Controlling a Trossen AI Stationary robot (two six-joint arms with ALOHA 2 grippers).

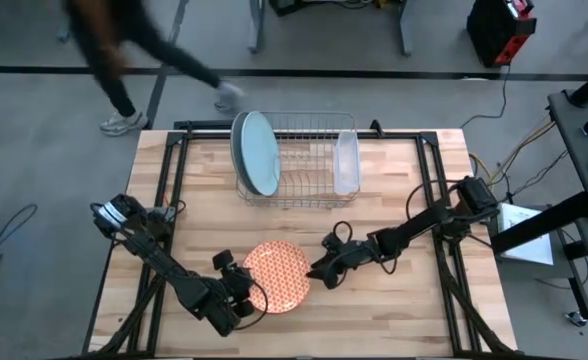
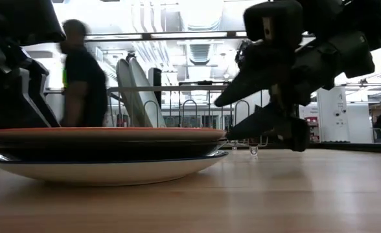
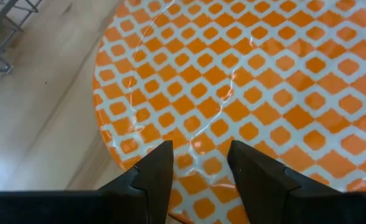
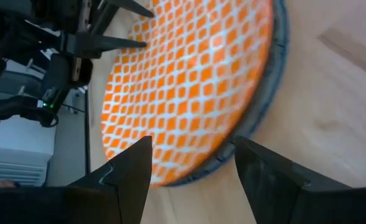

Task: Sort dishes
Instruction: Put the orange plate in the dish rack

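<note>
An orange-and-white patterned plate (image 1: 277, 276) tops a stack on the near middle of the table. In the low view a dark plate (image 2: 113, 150) and a pale one (image 2: 106, 171) lie under it. My left gripper (image 3: 198, 155) is open, its fingers over the top plate's rim on the left arm's side. My right gripper (image 4: 192, 152) is open at the stack's right edge, one finger higher than the rim and one lower (image 2: 242, 133). Two large plates (image 1: 255, 150), grey and pale blue, stand on edge in the wire rack (image 1: 304, 160). My left gripper has its open fingers (image 3: 161, 162) just over the patterned plate's rim (image 3: 117, 146), coming slanting from the table's left. Whether they touch the plate I cannot tell.
The wire rack stands at the far middle of the table with a clear plastic tub (image 1: 346, 162) at its right end. A person (image 1: 124, 60) walks past beyond the far edge. Bare wood lies between the rack and the stack and to the right of my right arm.
</note>
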